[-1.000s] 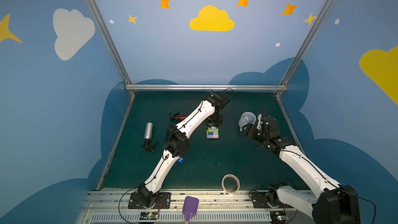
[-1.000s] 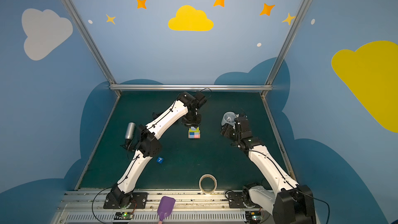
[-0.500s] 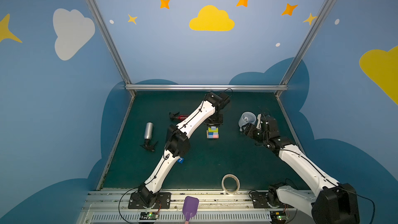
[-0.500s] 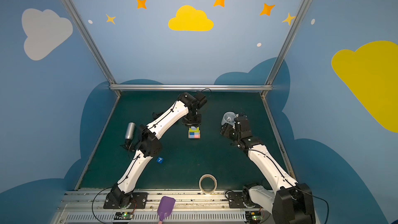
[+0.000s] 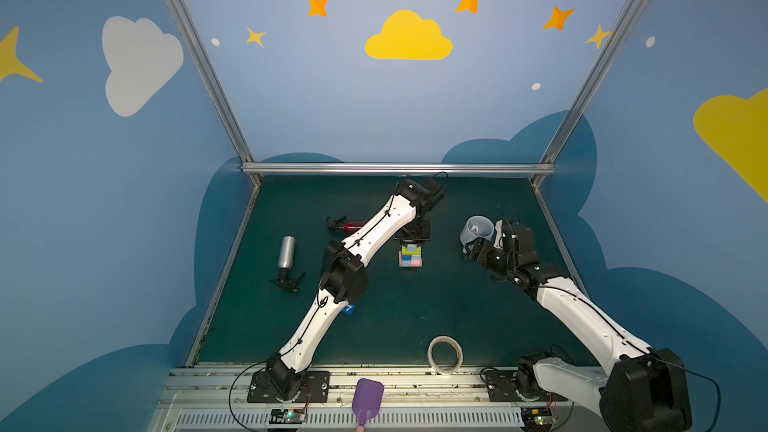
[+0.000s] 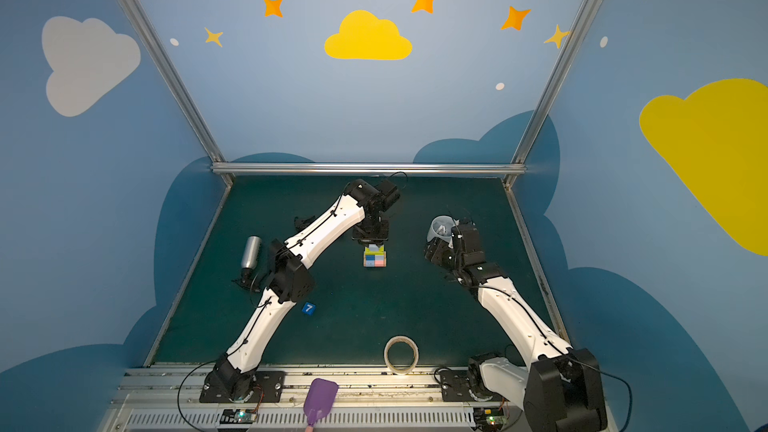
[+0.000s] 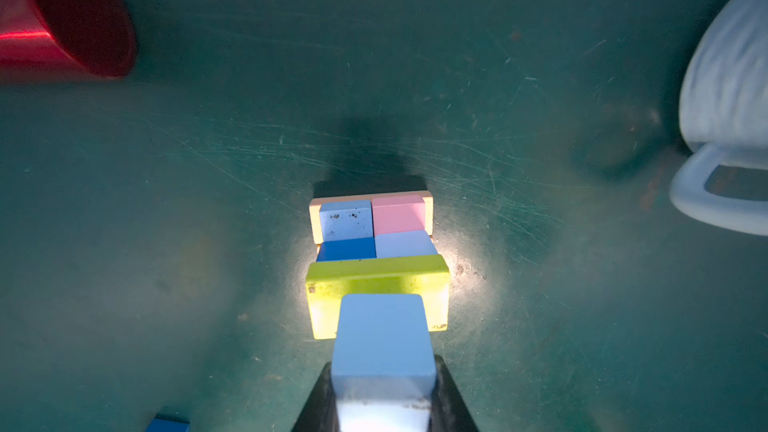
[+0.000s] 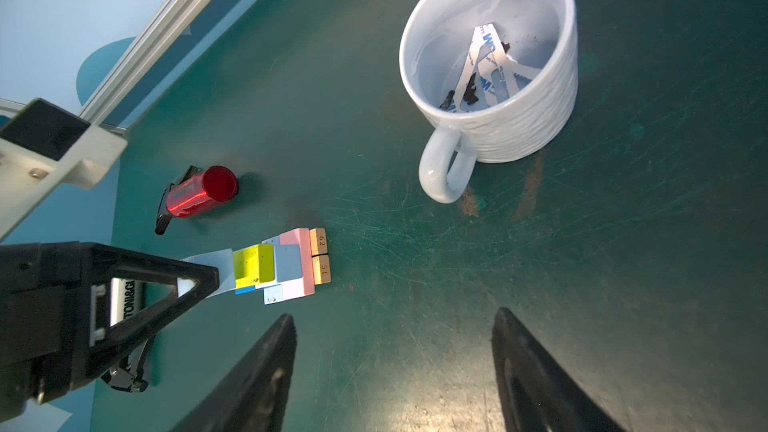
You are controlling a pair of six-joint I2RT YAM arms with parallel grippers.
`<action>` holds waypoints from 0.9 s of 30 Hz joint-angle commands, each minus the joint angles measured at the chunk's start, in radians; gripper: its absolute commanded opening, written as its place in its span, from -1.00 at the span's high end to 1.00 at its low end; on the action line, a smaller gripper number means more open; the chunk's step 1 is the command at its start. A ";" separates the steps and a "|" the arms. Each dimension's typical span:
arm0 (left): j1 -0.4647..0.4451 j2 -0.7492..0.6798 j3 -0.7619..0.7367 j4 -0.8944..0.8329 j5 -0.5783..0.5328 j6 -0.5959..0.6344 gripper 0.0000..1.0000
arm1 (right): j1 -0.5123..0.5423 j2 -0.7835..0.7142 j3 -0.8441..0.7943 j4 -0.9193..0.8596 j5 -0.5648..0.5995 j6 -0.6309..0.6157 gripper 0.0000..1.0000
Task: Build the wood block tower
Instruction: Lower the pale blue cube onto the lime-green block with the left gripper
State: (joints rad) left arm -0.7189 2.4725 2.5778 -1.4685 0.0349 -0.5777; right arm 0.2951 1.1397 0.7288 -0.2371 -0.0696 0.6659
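Hardly anything is shifting from a second ago: my left arm is staying put over the tower, and my right arm is only easing a touch closer to it.

I am gripping a light-blue cube (image 7: 382, 334) in my left gripper (image 7: 382, 367), the jaws narrowed onto its two sides. I am holding it straight above the wood block tower (image 5: 410, 259), over the yellow-green block (image 7: 374, 276) that is lying across the top. Whether the cube is already touching that block, I cannot tell.

Below the yellow-green block, a dark blue cube (image 7: 347, 249) and a paler one (image 7: 405, 243) are sitting side by side. Under them a light-blue flat block (image 7: 345, 220) and a pink block (image 7: 399, 214) are resting on orange base pieces (image 8: 320, 255).

My right gripper (image 8: 395, 313) is hovering to the right of the tower in both top views, well apart from it, jaws standing wide with nothing between them. A white mug (image 8: 519, 127) is standing right of the tower too, with scraps of paper lying inside.

The blue cube marked "7" (image 6: 308, 308) is waiting on the green mat (image 5: 415, 318), in front of the tower and to its left. The red bottle (image 8: 199, 193) is lying on its side left of the tower, a silver bottle (image 5: 286, 249) farther left. A tape roll (image 5: 444, 354) is lying well in front of the tower.
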 commanded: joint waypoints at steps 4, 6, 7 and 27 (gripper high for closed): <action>0.005 0.023 0.019 -0.010 -0.026 -0.010 0.66 | -0.008 0.012 -0.008 0.013 -0.006 -0.005 -0.45; 0.004 0.026 0.019 -0.007 -0.026 -0.010 0.66 | -0.008 0.012 -0.008 0.013 -0.006 -0.004 -0.45; 0.005 0.027 0.019 -0.007 -0.027 -0.011 0.65 | -0.007 0.014 -0.009 0.014 -0.007 -0.005 -0.45; 0.006 0.041 0.019 -0.002 -0.016 -0.013 0.57 | -0.009 0.026 -0.007 0.019 -0.021 -0.003 -0.45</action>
State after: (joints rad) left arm -0.7181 2.4882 2.5778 -1.4624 0.0204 -0.5816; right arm 0.2893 1.1553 0.7288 -0.2276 -0.0814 0.6662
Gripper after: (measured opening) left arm 0.290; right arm 0.727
